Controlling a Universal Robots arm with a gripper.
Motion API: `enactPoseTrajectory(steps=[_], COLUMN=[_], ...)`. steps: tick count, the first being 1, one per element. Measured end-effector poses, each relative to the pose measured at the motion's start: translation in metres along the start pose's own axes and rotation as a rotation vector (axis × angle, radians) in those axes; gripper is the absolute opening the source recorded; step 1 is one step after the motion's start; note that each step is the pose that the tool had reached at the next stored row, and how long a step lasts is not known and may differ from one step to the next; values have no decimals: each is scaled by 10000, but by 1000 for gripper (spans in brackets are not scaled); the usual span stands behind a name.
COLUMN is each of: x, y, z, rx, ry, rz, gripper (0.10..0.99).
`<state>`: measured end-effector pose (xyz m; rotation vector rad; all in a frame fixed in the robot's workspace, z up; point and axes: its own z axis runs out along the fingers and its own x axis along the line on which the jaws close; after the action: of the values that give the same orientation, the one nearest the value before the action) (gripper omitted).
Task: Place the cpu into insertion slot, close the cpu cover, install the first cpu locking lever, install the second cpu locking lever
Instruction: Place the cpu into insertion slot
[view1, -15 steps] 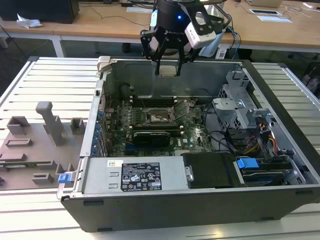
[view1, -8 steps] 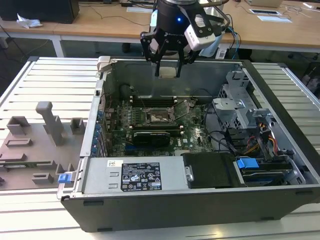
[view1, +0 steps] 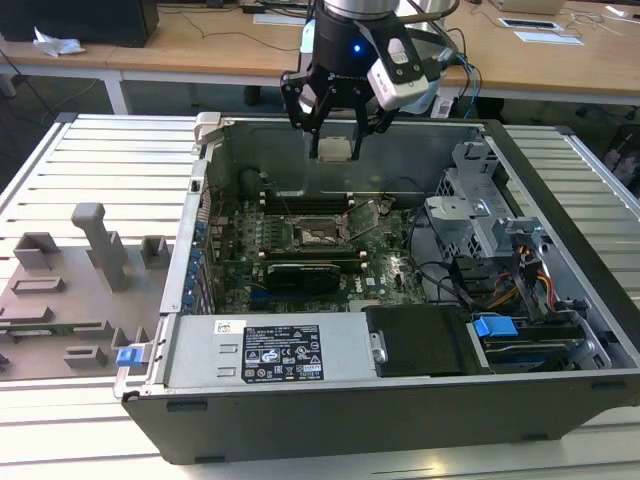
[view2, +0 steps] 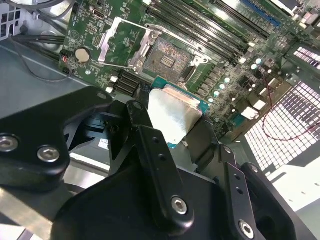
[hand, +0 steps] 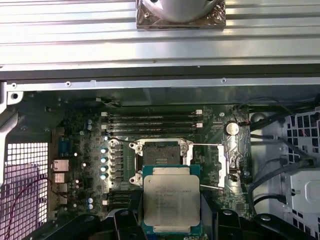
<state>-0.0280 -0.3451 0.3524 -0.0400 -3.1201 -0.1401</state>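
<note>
In the exterior view, the gripper (view1: 335, 140) hangs over the open computer case (view1: 560, 210). Its jaws squeeze the cpu (view1: 335, 152) from two sides and hold it flat in the air. The insertion slot (view1: 318, 235) sits below on the green motherboard (view1: 390, 270), well apart from the cpu. A power supply (view1: 270, 352) with a white label lies at the near side of the case. A grey tray (view1: 60, 300) with blocks on it is on the exterior view's left.

In the second wrist view, the black fingers (view2: 150, 145) press on the cpu (view2: 175, 117), and its silver top shines. The insertion slot (view2: 167, 60) is open and dark in the middle. The cpu cover (view2: 122, 42) is flipped open beside the slot. A round coin battery (view2: 82, 54) is near the cover. Long memory slots (view2: 200, 30) run past the other side of the slot.

In the first wrist view, the cpu (hand: 171, 197) is held in front of the insertion slot (hand: 161, 155) and hides its near edge. The cpu cover (hand: 227, 162) stands open at one side of the slot. The memory slots (hand: 155, 120) lie past the slot, and the coin battery (hand: 231, 128) is close to the cover.
</note>
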Motion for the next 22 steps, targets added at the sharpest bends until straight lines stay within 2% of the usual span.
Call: enactPoseTrajectory(steps=[6,12,22], x=[-1,-3,-5], y=[-5,-13,-22], z=[51,139,244], rx=[1,1,1], ry=[1,1,1], rz=[0,0,0], gripper=[541,541,541])
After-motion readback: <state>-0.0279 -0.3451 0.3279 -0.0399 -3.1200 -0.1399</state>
